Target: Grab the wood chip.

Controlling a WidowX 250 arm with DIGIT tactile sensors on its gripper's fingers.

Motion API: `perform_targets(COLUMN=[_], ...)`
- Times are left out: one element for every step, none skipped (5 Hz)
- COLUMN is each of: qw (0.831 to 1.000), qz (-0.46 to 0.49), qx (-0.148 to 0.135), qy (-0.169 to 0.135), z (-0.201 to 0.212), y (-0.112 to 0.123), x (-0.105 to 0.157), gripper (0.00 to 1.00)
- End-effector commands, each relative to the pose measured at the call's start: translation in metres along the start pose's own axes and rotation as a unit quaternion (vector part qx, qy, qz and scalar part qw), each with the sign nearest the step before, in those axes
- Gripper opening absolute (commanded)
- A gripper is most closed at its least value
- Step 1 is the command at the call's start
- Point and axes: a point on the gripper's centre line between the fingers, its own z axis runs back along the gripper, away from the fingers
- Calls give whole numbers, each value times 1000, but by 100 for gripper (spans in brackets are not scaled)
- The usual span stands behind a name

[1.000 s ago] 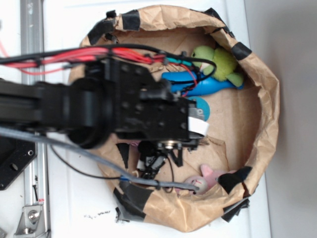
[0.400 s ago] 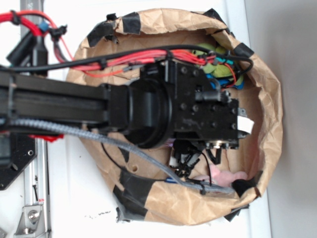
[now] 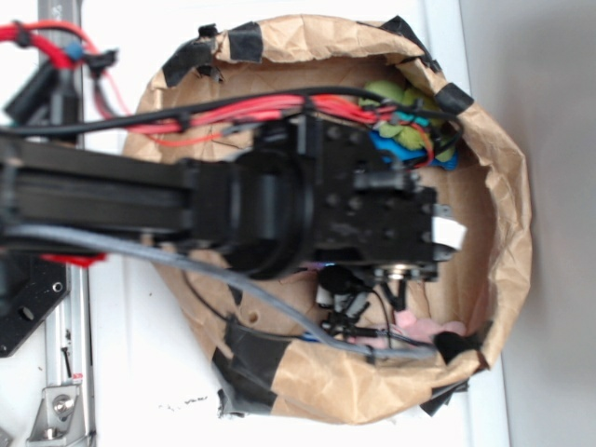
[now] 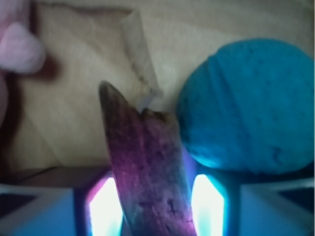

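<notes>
In the exterior view you see the black arm [image 3: 233, 209] reaching over the brown paper bowl [image 3: 507, 242] on the white counter [image 3: 121, 372]. The arm hides most of the bowl's floor. A green plush toy [image 3: 391, 93] shows just above the arm, and a pink plush toy [image 3: 424, 328] just below it. The pincer and the wood chip are hidden here.

In the wrist view you see the wood chip [image 4: 147, 172] between the two fingers of the pincer [image 4: 155, 206], its point toward the top. The fingers [image 4: 106, 206] stand close at both sides, but you cannot tell if they press it. A teal ball [image 4: 251, 105] lies just right of the chip, a torn paper strip [image 4: 140, 59] above it.
</notes>
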Motion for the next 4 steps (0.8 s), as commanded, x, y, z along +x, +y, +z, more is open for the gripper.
perform_targets(qw=[999, 999, 996, 989], qz=[-11, 6, 68, 144], qx=[34, 46, 63, 41], qy=[-28, -27, 19, 17], z=[42, 92, 136, 148], y=[6, 9, 16, 16], x=[-3, -10, -13, -16], gripper=[0, 0, 0, 0])
